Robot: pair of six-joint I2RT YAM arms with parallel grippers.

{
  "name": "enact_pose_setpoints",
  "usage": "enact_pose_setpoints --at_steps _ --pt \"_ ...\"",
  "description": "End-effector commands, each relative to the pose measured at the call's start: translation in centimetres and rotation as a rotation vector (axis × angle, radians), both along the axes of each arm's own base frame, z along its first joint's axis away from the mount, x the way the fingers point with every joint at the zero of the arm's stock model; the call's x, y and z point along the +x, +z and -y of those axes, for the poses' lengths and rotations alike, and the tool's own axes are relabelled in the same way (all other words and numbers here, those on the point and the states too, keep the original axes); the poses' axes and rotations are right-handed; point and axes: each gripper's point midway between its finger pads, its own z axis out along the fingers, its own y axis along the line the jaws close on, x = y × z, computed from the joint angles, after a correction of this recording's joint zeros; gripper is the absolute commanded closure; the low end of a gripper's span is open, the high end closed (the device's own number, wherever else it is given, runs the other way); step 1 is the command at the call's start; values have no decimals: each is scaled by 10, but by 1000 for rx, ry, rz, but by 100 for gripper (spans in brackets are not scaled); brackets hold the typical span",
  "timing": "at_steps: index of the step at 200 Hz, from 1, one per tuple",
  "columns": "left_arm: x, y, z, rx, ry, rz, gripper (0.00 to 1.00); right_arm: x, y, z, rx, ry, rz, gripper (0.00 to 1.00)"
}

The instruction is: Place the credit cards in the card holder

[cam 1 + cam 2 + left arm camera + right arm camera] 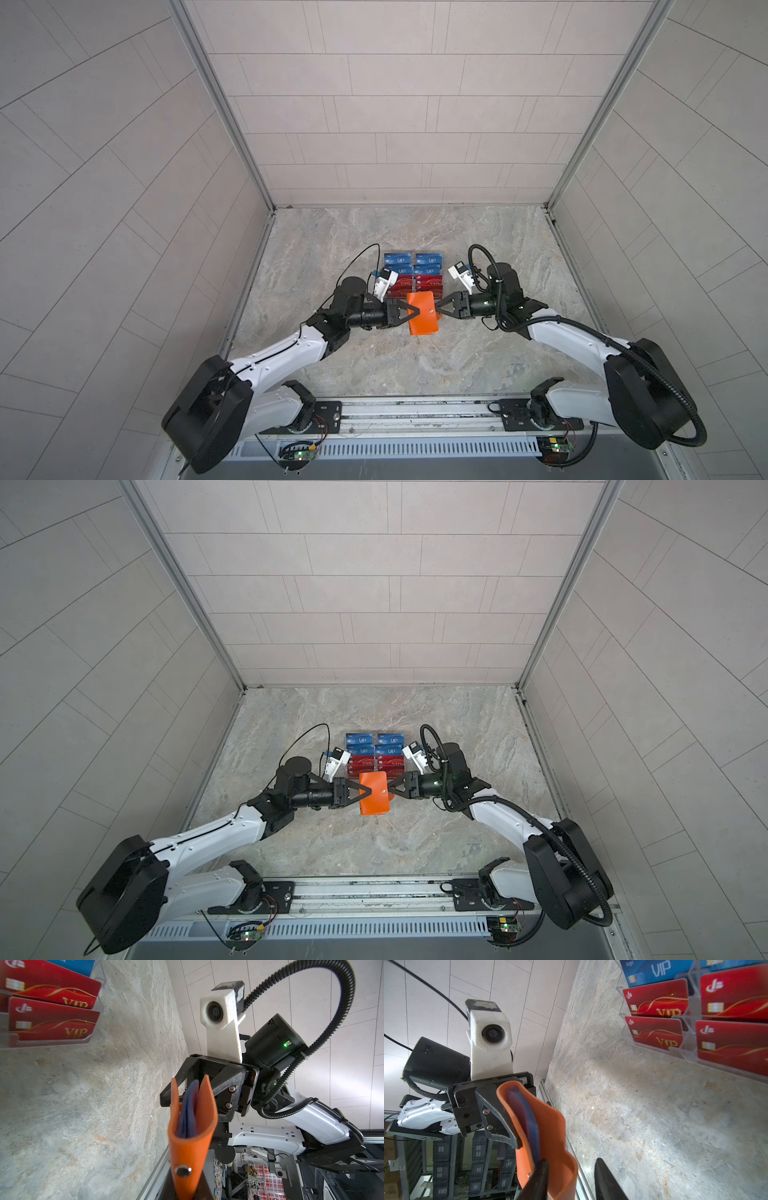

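The orange card holder (pixel 422 316) (pixel 374 799) hangs above the table between both arms, just in front of the stand. Its covers are slightly parted and its blue inner sleeves (pixel 188 1109) (pixel 527 1118) show between them. My left gripper (pixel 415 311) (pixel 187 1193) is shut on the holder's folded edge beside the snap button (pixel 183 1171). My right gripper (pixel 437 311) (pixel 571 1180) is open at the opposite edge. One finger (pixel 538 1178) sits between the covers, the other (pixel 607 1182) stands clear outside, and one orange cover (pixel 550 1126) lies between them. Red credit cards (pixel 656 1032) (pixel 54 1022) and blue ones (pixel 401 260) stand in the stand.
A clear acrylic tiered stand (pixel 689 1028) (pixel 52 1043) holding the cards sits on the marble table (pixel 374 357) directly behind the holder. An aluminium rail (pixel 415 409) runs along the table's front edge. Tiled walls close in the left, right and back.
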Motion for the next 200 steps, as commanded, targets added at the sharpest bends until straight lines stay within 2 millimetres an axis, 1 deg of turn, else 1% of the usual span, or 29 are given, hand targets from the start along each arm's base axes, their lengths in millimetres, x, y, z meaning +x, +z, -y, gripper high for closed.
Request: enact_pose_setpoints --at_steps 1,38,60,85,112,140,166,200 --pt "1 3 1 -5 -14 26 92 -9 18 -2 49 45 45 60" --pt "3 0 -2 -5 -3 19 92 -11 25 1 58 41 60 58" --pt "3 2 0 -19 -15 19 92 -14 28 1 67 46 64 58" --pt "4 3 1 -13 -21 26 91 -15 25 1 63 53 47 57" --pt "4 1 2 -13 -26 20 91 -17 26 2 61 52 55 51" --pt "4 4 3 -22 -29 24 91 -16 21 1 56 53 41 47" --pt "2 9 3 -38 -39 32 91 -16 19 -1 58 65 31 48" --pt "1 19 7 -78 -60 40 91 -15 25 -3 79 71 36 49"
